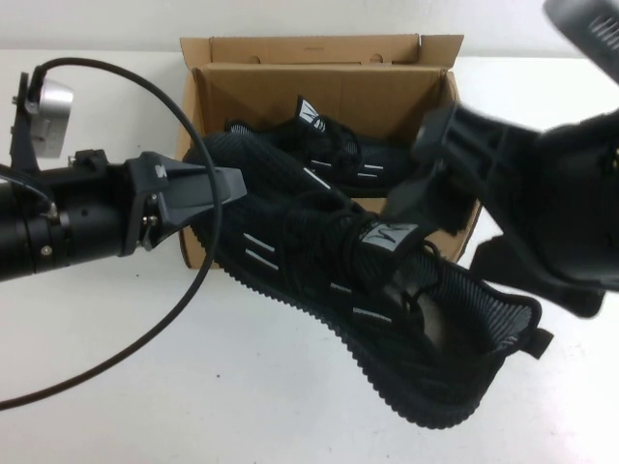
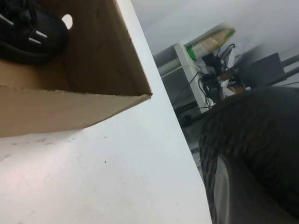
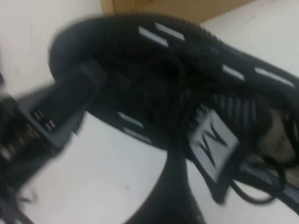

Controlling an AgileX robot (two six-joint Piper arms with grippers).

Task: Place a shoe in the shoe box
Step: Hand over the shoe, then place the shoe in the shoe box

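From the high view, the black knit-mesh sneaker with white dashes [image 1: 368,309] is held over the white desk [image 1: 116,387], its toe above the edge of the brown corrugated cardboard shoe box [image 1: 319,87], where a matching second sneaker [image 1: 334,145] already lies. The left claw [image 1: 218,186] is clamped on the toe; the right claw [image 1: 426,208] sits by the heel collar, and its fingers are wide open

In the left wrist view, the box corner [image 2: 93,74] and the ribbed sole [image 2: 252,140] show

In the right wrist view, the sneaker's tongue tag [image 3: 212,140] faces up
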